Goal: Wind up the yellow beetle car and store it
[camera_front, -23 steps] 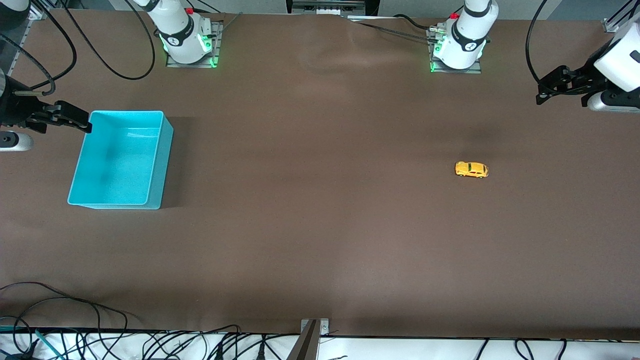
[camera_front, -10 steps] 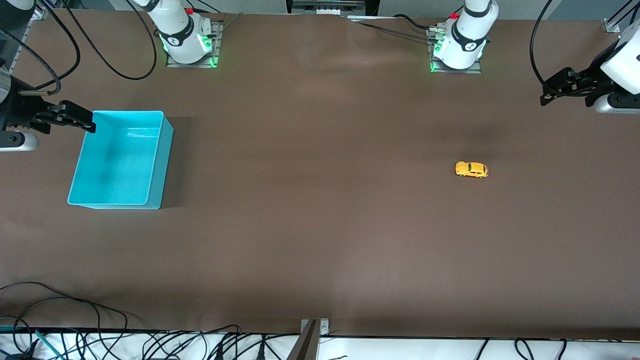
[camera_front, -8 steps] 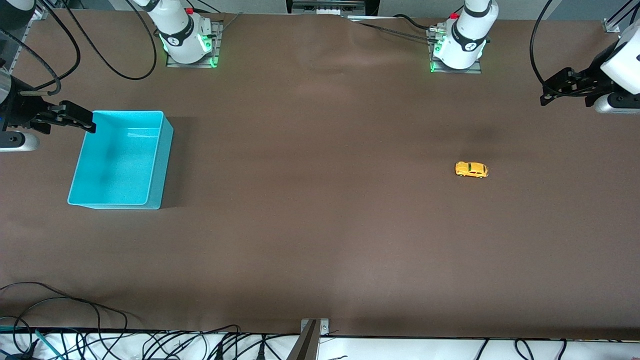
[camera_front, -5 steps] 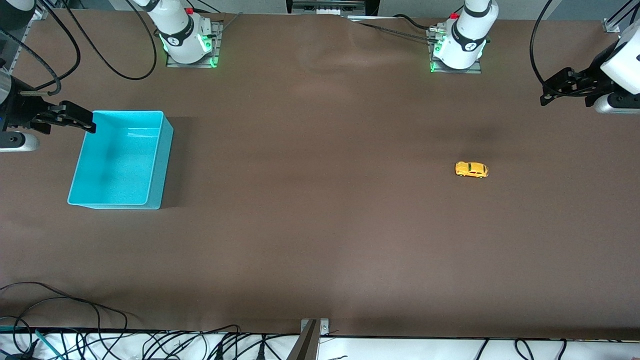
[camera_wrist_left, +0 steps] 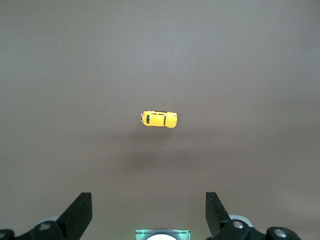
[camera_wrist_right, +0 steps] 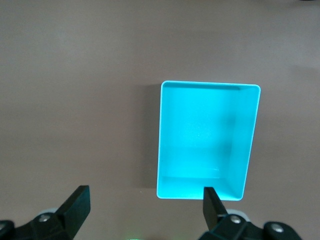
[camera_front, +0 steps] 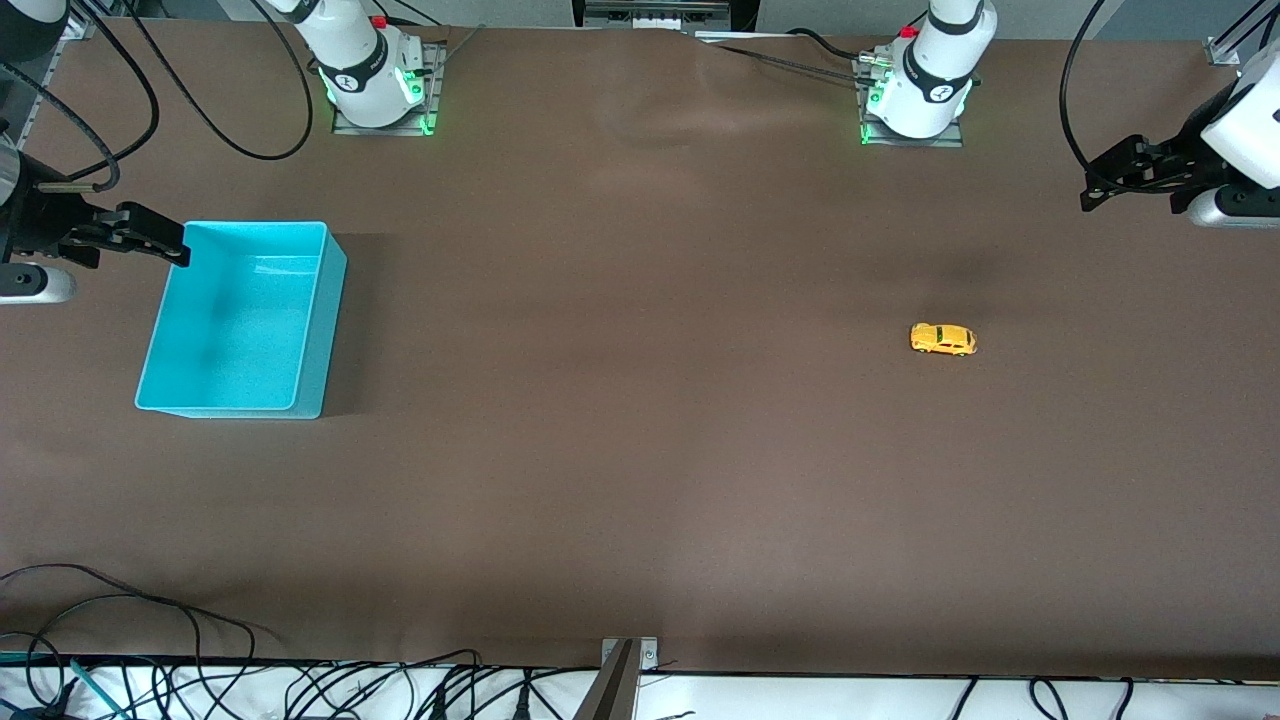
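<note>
Yellow beetle car (camera_front: 942,339) alone on surface. I hold left claw (camera_front: 1110,185), wide, high above surface. Right claw (camera_front: 150,240) wide, waits over turquoise bin (camera_front: 160,355) edge.

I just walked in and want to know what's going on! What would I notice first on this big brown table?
The tiny yellow-orange toy beetle car pops out first, sitting alone on the brown table toward the left arm's end. Next is the bright turquoise plastic bin, empty, toward the right arm's end. The left hand hangs open above the table at its own end, and the right hand hangs open by the bin's rim; both arms wait.
</note>
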